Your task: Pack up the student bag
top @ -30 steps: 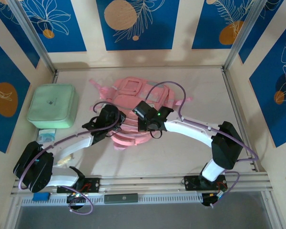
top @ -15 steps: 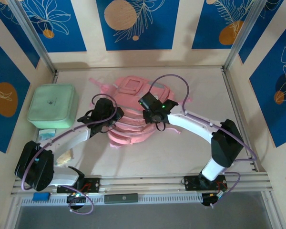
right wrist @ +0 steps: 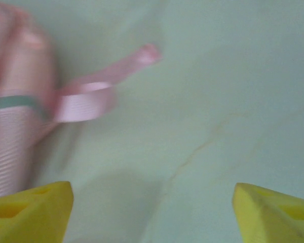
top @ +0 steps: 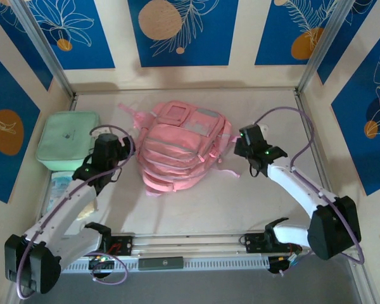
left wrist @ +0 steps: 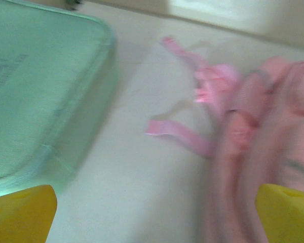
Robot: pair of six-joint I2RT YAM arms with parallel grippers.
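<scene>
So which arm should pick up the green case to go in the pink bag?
Left, probably. The left gripper hangs open beside the mint-green case, while the right gripper is over bare table across the student bag.

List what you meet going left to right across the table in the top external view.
The mint-green square fabric case → left claw → large soft pink fabric backpack → right claw.

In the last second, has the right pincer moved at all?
Yes. The right pincer has swung rightward, off the student bag and toward the metal rail on the right side. It is open.
</scene>
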